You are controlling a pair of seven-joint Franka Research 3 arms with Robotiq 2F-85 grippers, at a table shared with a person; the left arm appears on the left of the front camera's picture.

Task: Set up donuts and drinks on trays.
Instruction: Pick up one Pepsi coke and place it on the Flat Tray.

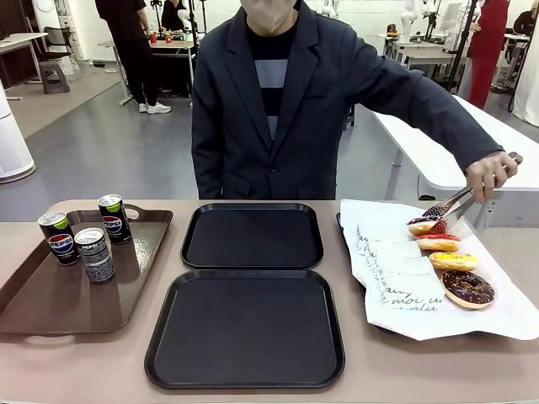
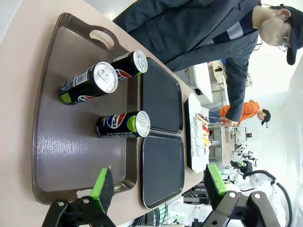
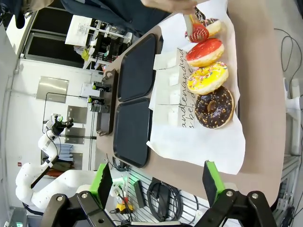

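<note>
Two black trays lie bare mid-table, one far (image 1: 253,236) and one near (image 1: 246,328). Three drinks, all Pepsi cans (image 1: 59,237) (image 1: 114,218), stand on the brown tray (image 1: 34,303) at left. Several donuts lie in a row on white paper at right: a red-topped one (image 1: 438,242), a yellow one (image 1: 453,261) and a chocolate one (image 1: 468,288). The person's tongs (image 1: 450,204) touch the farthest donut (image 1: 424,225). My left gripper (image 2: 158,184) hangs open short of the brown tray. My right gripper (image 3: 156,179) is open well short of the paper.
White paper with black script (image 1: 396,269) lies flat beside the donuts. The person stands at the far edge, one arm reaching over the right side. A strip of bare tabletop runs along the front edge (image 1: 421,370).
</note>
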